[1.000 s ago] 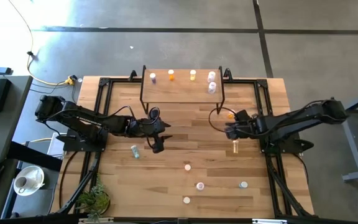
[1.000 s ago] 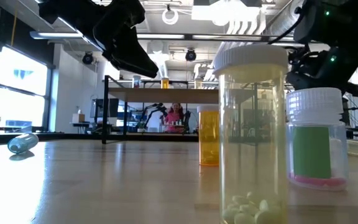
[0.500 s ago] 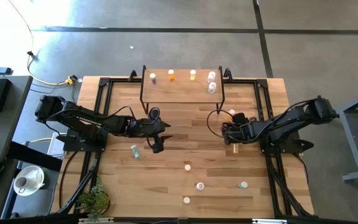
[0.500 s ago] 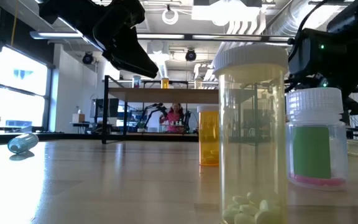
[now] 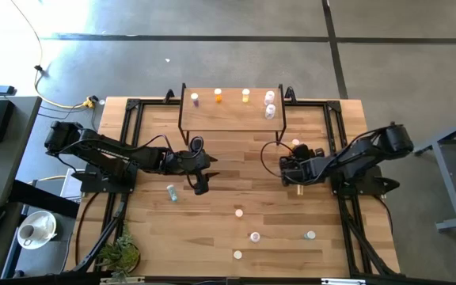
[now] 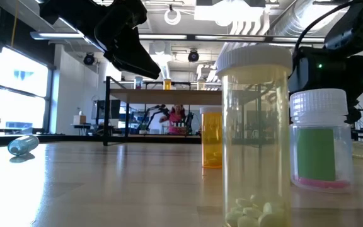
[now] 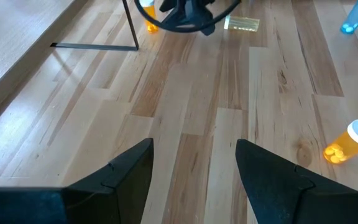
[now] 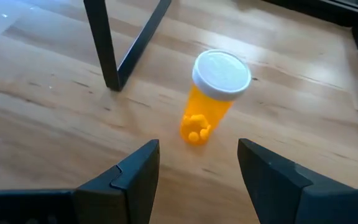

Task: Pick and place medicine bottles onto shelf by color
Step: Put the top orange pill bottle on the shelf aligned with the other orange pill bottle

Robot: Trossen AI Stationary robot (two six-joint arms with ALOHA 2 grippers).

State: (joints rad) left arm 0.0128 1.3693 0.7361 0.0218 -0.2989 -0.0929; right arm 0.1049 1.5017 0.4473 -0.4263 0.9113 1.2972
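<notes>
Right end effector is hovering half open, empty, just short of orange bottle beside shelf leg; fingers ought to straddle the body below the cap; left end effector is waiting open, empty.

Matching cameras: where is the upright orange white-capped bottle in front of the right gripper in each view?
High: orange white-capped bottle beside black shelf leg, the shared landmark.
Low: cannot pick it out.
Left wrist: top edge, by that leg.
Right wrist: centre, near that leg.

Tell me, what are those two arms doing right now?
Right gripper open, facing upright orange medicine bottle beside black shelf leg. Left gripper open, idle mid-table. Nothing between right gripper and bottle.
</notes>
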